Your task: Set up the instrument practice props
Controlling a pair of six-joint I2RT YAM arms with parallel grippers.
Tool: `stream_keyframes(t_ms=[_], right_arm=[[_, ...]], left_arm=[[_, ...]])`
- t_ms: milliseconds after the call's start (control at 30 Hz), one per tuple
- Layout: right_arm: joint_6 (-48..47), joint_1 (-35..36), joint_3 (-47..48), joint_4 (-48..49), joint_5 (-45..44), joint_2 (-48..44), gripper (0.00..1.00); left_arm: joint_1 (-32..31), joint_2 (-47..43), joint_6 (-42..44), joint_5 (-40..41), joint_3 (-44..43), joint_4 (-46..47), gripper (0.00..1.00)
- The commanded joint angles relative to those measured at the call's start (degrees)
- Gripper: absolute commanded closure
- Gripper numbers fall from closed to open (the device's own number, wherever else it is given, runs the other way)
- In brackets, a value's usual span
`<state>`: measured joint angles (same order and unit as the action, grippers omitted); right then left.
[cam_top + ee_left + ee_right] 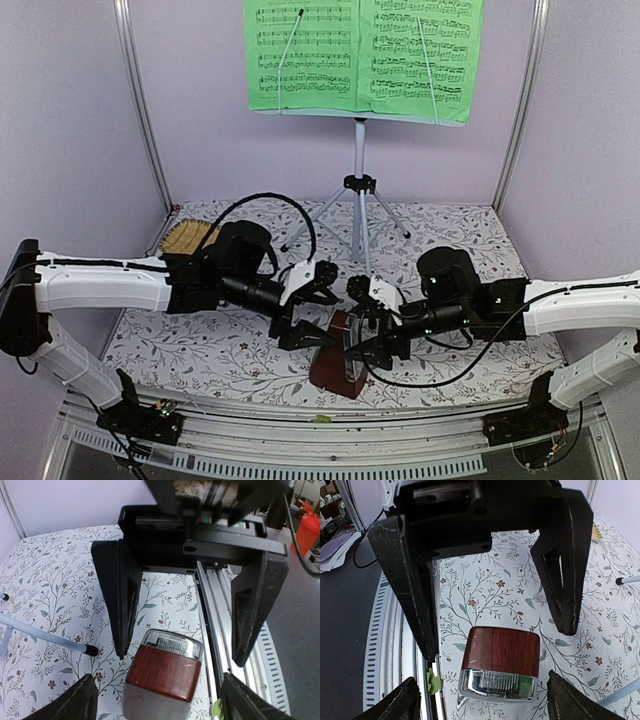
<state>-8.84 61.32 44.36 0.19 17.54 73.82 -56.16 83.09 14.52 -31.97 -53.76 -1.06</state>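
Metronome (pixel 335 362) sits near front edge of table (pixel 180 350), left gripper (pixel 305 315) and right gripper (pixel 366 325) fingers (pixel 120 595) spread wide.

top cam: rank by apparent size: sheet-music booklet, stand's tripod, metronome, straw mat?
1. sheet-music booklet, by far the largest.
2. tripod, thin but with widely spread legs.
3/4. metronome and straw mat: they look about alike and both are partly hidden by the arms, so not ranked.

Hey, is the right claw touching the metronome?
Apart. Right wrist view: the right claw straddles the metronome, floral tablecloth showing between it and both fingers.
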Motion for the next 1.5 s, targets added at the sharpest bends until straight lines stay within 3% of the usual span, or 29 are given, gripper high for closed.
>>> stream_keyframes(t_ms=[0,667,1200,1467], right_arm=[[1.12,-0.26,-2.07,2.19,-1.61,-1.96,0.12],[2.36,-1.03,-3.11,3.97,-0.58,0.62,0.21],[3.56,-1.04,-2.91,4.45,0.04,1.58,0.41],[4.28,-1.09,-5.06,5.27,-1.38,0.65,0.69]], left_arm=[[-0.93,2.04,3.08,0.81,-1.36,1.49,0.16],[-2.29,3.94,2.87,1.54,-0.96,3.42,0.54],[-2.21,3.15,4.12,3.93,-0.40,3.52,0.67],[-2.28,3.16,4.31,6.72,-0.56,1.83,0.71]])
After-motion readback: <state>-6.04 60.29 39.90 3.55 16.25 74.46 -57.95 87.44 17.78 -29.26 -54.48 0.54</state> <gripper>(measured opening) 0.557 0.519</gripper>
